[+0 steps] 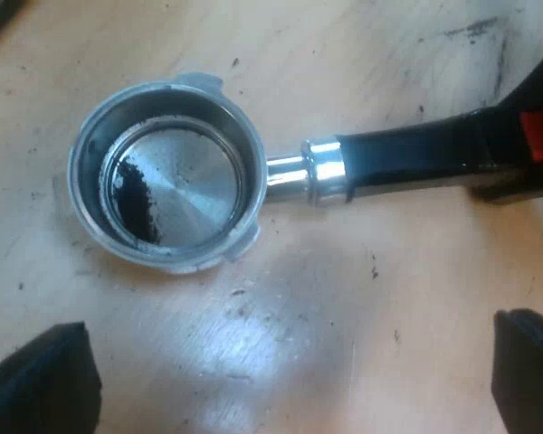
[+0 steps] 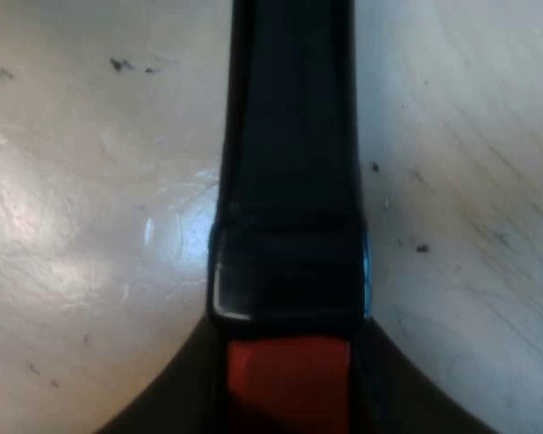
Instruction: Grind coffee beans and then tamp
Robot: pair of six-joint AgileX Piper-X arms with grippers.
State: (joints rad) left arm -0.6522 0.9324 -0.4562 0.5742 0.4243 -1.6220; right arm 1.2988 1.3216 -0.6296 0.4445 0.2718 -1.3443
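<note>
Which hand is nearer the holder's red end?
Right: the right hand grips the holder at its red end; the left hand hangs open nearer the basket, touching nothing.

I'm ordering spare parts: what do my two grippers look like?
Left gripper: two plain black fingers with blunt, blocky tips, no markings visible. Right gripper: dark fingers with smoothly curved outlines beside the red end of the metal holder; surface detail too dark to tell.
</note>
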